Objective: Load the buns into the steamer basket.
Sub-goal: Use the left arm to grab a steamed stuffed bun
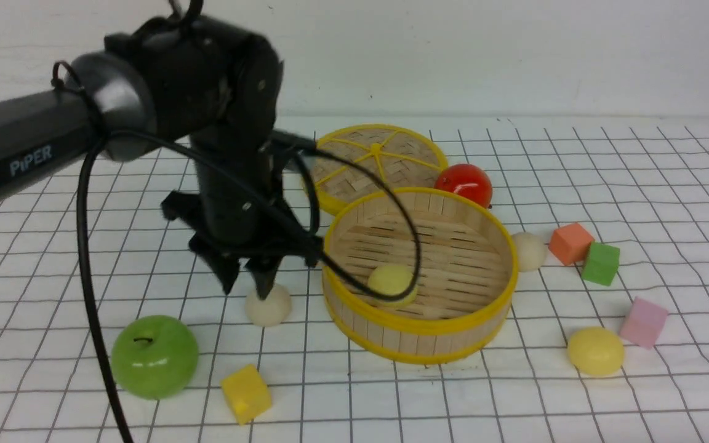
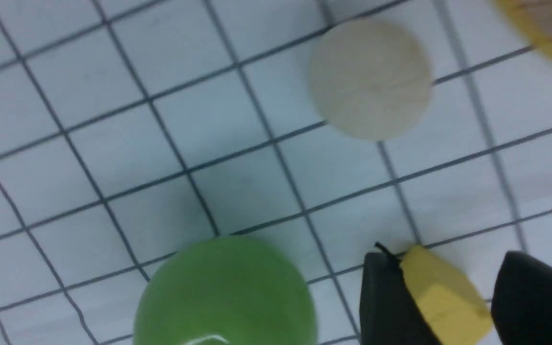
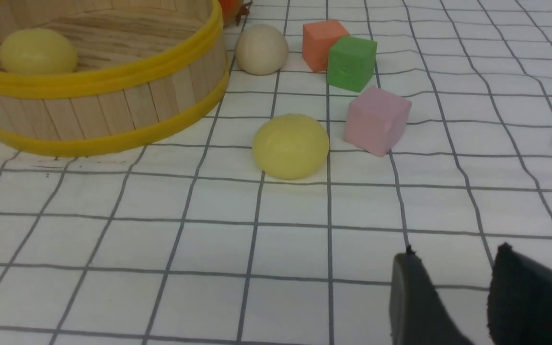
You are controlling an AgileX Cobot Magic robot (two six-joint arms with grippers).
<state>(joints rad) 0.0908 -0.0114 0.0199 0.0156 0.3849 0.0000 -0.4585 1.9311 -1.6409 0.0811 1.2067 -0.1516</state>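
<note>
1. Fingers of the left gripper (image 1: 248,288) hang parted and empty, cream bun (image 1: 268,306) just beneath them, beside the steamer basket (image 1: 428,335) (outside its rim).
2. Left arm is nearer; right gripper (image 3: 443,297) also gapes empty.

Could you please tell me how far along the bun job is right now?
Done: one pale yellow bun lies in the steamer basket. In hand: nothing is gripped; the left gripper hovers open close by the left cream bun. Remaining: that bun, the right cream bun beside the basket, and the loose yellow bun near the pink cube.
</note>
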